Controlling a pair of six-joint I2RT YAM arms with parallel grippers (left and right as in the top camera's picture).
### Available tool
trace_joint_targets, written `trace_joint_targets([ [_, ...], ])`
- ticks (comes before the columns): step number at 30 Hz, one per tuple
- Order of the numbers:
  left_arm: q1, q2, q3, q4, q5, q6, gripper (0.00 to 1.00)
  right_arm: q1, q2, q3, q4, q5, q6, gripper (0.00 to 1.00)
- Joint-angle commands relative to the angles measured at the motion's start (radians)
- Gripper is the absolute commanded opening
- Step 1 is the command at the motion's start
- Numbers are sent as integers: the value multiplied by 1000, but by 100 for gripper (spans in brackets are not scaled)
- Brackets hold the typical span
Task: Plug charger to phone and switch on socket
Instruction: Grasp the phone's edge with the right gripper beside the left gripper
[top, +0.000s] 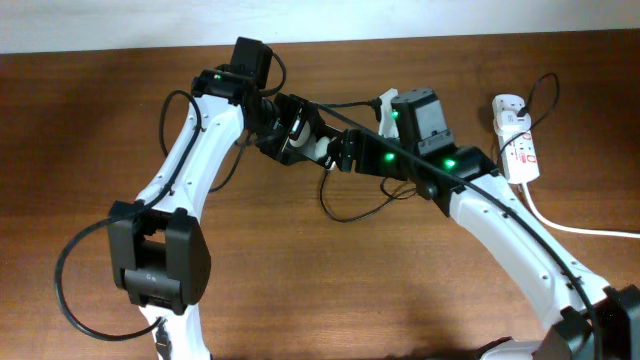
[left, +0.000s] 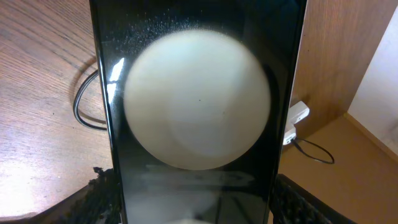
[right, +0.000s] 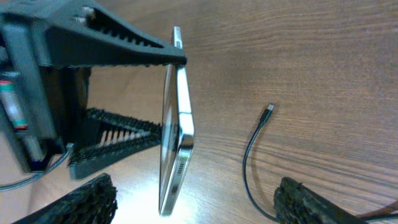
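Observation:
My left gripper (left: 199, 208) is shut on the phone (left: 196, 112), whose glossy black face with a big white round reflection fills the left wrist view. In the right wrist view the phone (right: 177, 124) hangs edge-on above the table, clamped between the left gripper's fingers (right: 124, 46), its port end pointing down. My right gripper (right: 199, 205) stands open, its fingers on either side of the phone's lower end, touching nothing. The charger (right: 247, 162) lies loose on the wood, its connector tip (right: 268, 110) to the right of the phone. The socket (top: 518, 150) lies at the far right.
Both grippers meet near the back middle of the table (top: 330, 290). The charger cable loops on the wood below them (top: 350, 212). A thick white cord (top: 580, 228) runs from the socket off the right edge. Black arm cables hang by the left arm (top: 70, 290).

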Motion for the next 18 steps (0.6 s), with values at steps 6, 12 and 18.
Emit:
trace_joint_targets([
  [6, -7, -5, 27, -5, 46, -10, 0, 31, 61, 19, 86, 50, 68, 72],
  [12, -15, -5, 27, -5, 53, -10, 0, 31, 111, 19, 153, 50, 71, 56],
  [18, -15, -5, 27, -5, 53, -9, 0, 64, 143, 19, 180, 58, 71, 50],
])
